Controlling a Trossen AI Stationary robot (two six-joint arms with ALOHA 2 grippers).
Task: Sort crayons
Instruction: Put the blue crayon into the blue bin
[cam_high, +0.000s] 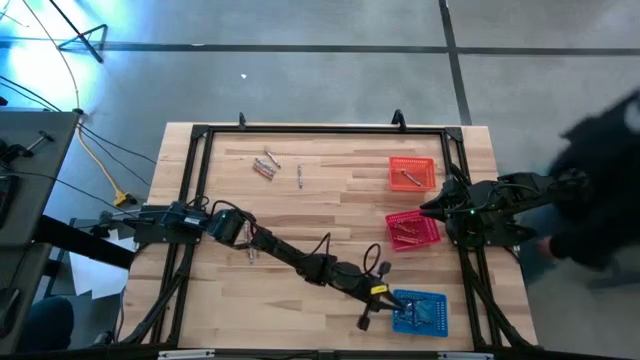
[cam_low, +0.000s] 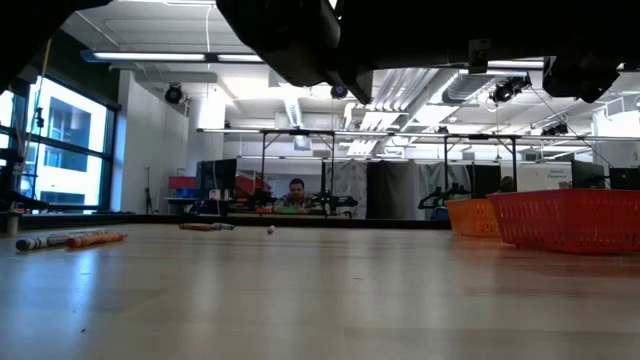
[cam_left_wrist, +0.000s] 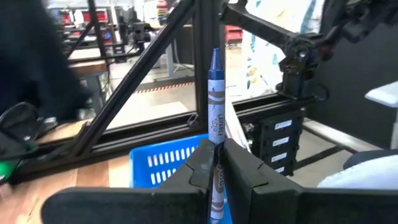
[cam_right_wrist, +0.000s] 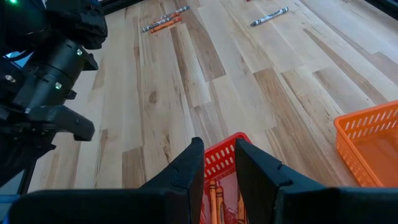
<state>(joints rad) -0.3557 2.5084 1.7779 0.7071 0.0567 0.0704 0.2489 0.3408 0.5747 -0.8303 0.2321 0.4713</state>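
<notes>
A: Starting at the left of the overhead view, what lies on the table (cam_high: 330, 205)?

B: Two small crayons (cam_high: 250, 254) beside the left arm's elbow. Farther back, a cluster of grey and orange crayons (cam_high: 264, 166), with a single grey crayon (cam_high: 298, 177) just to its right.

A: Where is the left gripper (cam_high: 372, 303)?

B: Stretched across to the near right of the table, at the left edge of the blue basket (cam_high: 420, 312). Its wrist view shows the jaws closed on a blue crayon (cam_left_wrist: 214, 99), held upright between the fingers (cam_left_wrist: 245, 171), with the blue basket's wall directly behind.

A: And moving further right?

B: The red basket (cam_high: 413, 229) sits mid-right with several orange crayons inside. Behind it stands the orange basket (cam_high: 412, 172), holding one grey crayon (cam_high: 407, 179).

A: The right gripper (cam_high: 432, 208)?

B: Parked at the table's right edge, between the red and orange baskets. In its wrist view the fingers (cam_right_wrist: 255, 165) stand slightly apart over the red basket's rim, holding nothing.

A: Anything beyond the table?

B: A dark, blurred figure (cam_high: 600, 190) stands at the right edge of the overhead view.
</notes>
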